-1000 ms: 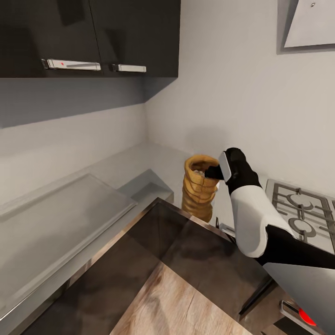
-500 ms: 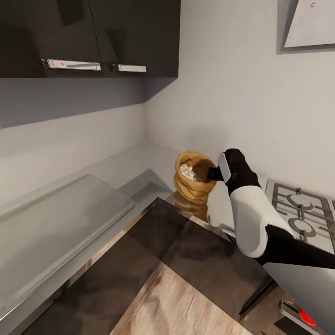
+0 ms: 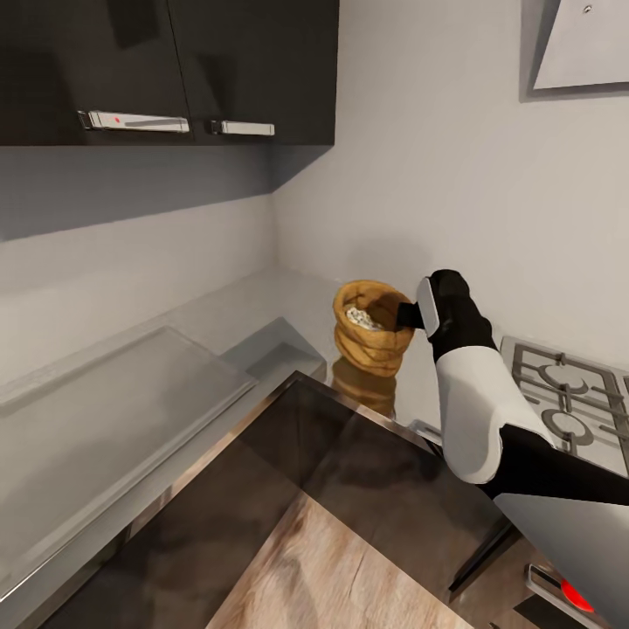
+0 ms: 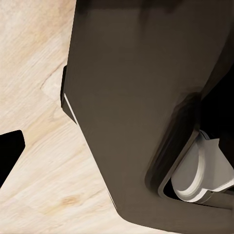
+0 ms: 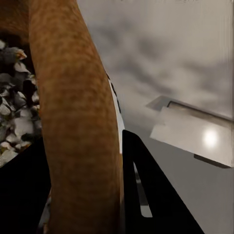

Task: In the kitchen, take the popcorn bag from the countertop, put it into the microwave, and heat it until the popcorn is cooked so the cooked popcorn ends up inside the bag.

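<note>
**Holding the popcorn bag by its rim above the corner of the counter**

Running along the left of the head view, the countertop (image 3: 131, 384) lies pale grey under the dark wall cabinets (image 3: 166, 70), which look just as they did a second ago; the camera has not shifted. The dark, glossy fronts of the lower cabinets meet at a corner in the foreground.

Near the middle, the popcorn bag (image 3: 372, 327) now hangs clear of the countertop, its golden reflection showing on the surface below it. A second ago it stood taller and stretched, reaching down towards the counter; half a second ago it had bunched up and tipped its mouth towards the camera. Now it sits slightly further right and more level, with white kernels visible inside the mouth.

To its right, the right gripper (image 3: 407, 316) is clamped on the bag's rolled rim. In the right wrist view the rim (image 5: 78, 122) passes between the two dark fingers (image 5: 146, 190), with kernels at one side. The right arm (image 3: 476, 411) has drawn back a little and risen since the earlier frames. At the far right is the gas hob (image 3: 568, 402).

The left wrist view shows light wood floor (image 4: 34, 146) and a dark panel (image 4: 141, 97); whether the left gripper is open or closed cannot be told.
</note>
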{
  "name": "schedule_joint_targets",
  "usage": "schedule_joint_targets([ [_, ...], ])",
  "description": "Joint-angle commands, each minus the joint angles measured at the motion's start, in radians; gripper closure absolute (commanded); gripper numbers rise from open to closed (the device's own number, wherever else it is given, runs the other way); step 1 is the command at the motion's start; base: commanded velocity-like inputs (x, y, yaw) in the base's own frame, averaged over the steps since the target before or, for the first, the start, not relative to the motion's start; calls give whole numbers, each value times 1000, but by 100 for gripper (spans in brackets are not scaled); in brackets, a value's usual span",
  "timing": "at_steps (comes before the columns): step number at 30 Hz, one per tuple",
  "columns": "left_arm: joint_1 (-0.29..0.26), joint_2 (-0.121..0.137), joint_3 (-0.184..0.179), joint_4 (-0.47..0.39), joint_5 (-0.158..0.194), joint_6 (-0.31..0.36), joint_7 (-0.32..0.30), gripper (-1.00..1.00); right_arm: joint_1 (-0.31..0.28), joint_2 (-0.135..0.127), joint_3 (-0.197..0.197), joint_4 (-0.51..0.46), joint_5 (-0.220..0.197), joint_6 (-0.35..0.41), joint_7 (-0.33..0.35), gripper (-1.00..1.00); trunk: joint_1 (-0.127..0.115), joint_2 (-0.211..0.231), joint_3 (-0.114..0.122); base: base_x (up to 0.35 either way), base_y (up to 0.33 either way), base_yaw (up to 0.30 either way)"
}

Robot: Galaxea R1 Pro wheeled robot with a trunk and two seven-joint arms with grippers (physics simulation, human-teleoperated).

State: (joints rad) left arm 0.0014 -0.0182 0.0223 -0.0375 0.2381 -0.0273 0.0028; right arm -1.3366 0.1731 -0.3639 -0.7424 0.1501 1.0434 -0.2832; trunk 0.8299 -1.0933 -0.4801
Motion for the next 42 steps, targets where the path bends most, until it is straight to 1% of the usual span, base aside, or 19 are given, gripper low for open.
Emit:
schedule_joint_targets([
  [1, 0, 0, 2, -1, 4, -2, 0, -100, -1, 1, -5, -1, 9, 4, 6, 100, 0, -1, -1, 0, 0, 0],
  [4, 0, 0, 2, -1, 4, -2, 0, -100, -1, 1, -4, -24, 11, 4, 6, 100, 0, -1, -1, 0, 0, 0],
  [8, 0, 0, 2, -1, 4, -2, 0, -100, -1, 1, -3, -117, 14, 4, 7, 100, 0, -1, -1, 0, 0, 0],
  [13, 0, 0, 1, -1, 4, -2, 0, -100, -1, 1, -3, -133, 14, 4, 7, 100, 0, -1, -1, 0, 0, 0],
  [22, 0, 0, 1, -1, 3, -2, -1, -100, -1, 1, -3, -133, 12, 4, 7, 100, 0, -1, -1, -14, 0, 0],
  [42, 0, -2, 4, -1, 4, -2, 0, -100, -1, 1, 4, -132, 12, 4, 1, 100, 0, -1, -1, -334, 0, 0],
])
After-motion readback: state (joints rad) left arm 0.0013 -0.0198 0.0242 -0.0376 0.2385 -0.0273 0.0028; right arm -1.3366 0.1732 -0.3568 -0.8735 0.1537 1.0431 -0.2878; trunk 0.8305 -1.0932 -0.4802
